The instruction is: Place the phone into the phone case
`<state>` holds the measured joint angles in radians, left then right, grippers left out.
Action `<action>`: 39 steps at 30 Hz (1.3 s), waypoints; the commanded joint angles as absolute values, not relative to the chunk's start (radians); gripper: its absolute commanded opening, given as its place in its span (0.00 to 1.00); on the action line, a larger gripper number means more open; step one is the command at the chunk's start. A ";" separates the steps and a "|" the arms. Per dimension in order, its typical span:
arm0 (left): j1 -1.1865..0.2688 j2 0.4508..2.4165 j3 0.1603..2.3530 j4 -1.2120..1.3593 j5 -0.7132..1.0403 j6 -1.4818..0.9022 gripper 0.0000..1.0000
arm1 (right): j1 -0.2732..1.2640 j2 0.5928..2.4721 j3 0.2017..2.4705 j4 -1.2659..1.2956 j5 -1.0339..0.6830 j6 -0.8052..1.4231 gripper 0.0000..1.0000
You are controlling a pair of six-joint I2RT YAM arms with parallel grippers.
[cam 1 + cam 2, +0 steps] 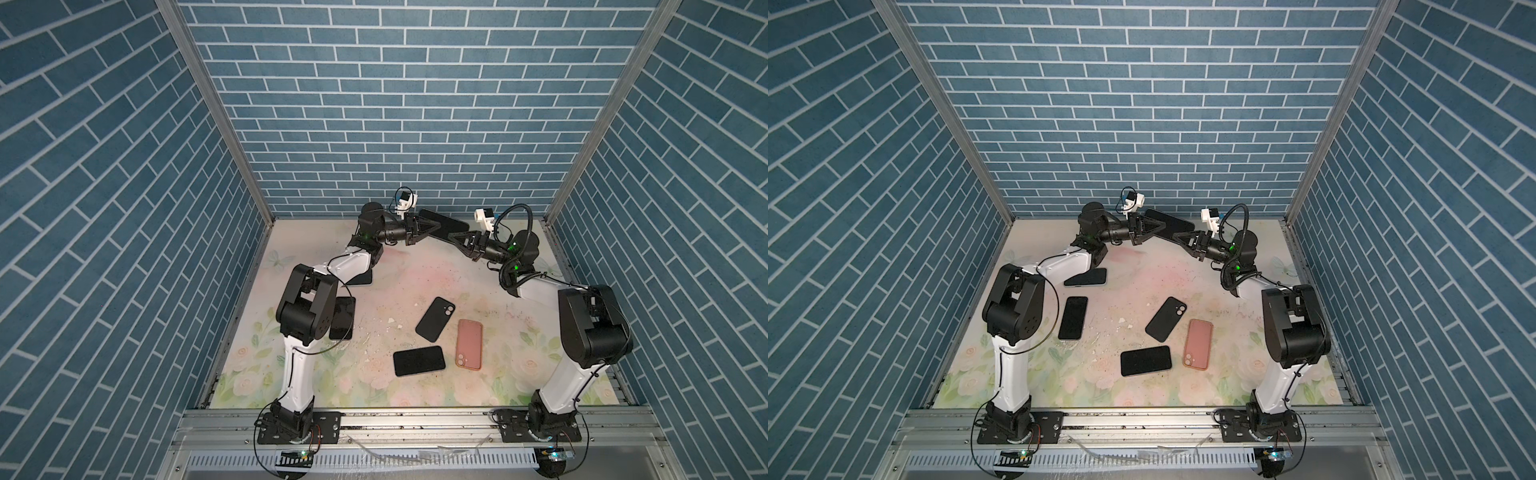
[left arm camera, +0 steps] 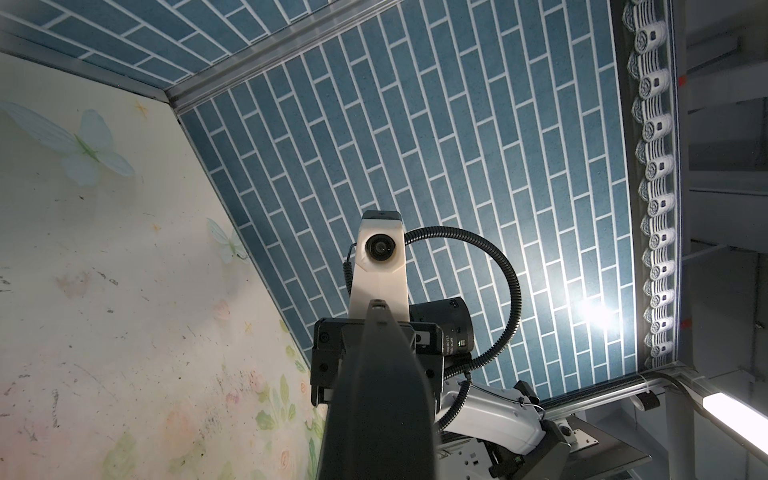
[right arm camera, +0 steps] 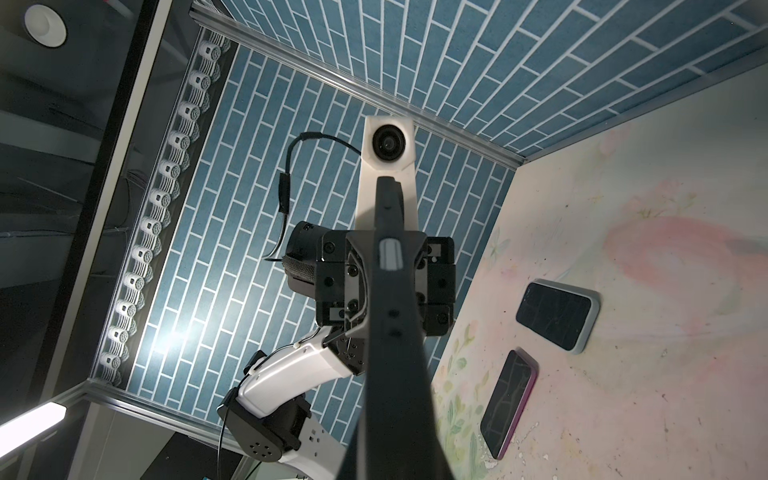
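Top views, held phone: black and flat, up off the desk near the back wall, spanning the two tools. I cannot tell whether a case is round it.
Top views, left tool: clamped on the held phone's left end.
Top views, right tool: clamped on its right part.
Top views, desk: floral print, scuffed and specked.
Top views, black case: flat at mid-desk, camera cut-out showing.
Top views, pink case: flat, just beside the black case but not touching it.
Top views, spare black phone: flat, just in front of the black case and left of the pink one.
Top views, grey-rimmed phone: flat, partly under the left arm.
Top views, purple-rimmed phone: flat beside that arm's elbow.
Left wrist, held phone: seen edge-on, running from the lens to the right tool, whose jaws sit either side of it.
Right wrist, held phone: edge-on, with a pale side button showing. The left tool's jaws press it from both sides.
Right wrist, grey-rimmed phone and purple-rimmed phone: screens up on the desk, near each other but apart.
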<state>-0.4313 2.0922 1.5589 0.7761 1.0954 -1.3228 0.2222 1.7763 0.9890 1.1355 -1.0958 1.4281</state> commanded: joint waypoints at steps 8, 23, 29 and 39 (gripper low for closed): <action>-0.433 1.994 1.523 0.818 1.078 -1.285 0.06 | 0.192 1.712 1.020 0.935 -1.059 1.283 0.31; -0.433 1.968 1.456 0.831 1.054 -1.278 0.10 | 0.194 1.748 1.100 0.905 -0.994 1.262 0.07; -0.411 1.885 1.407 0.701 0.967 -1.141 0.35 | 0.194 1.737 1.106 0.772 -0.993 1.157 0.00; -0.308 1.565 1.275 0.022 0.467 -0.626 0.76 | 0.234 1.657 1.194 0.158 -0.923 0.699 0.00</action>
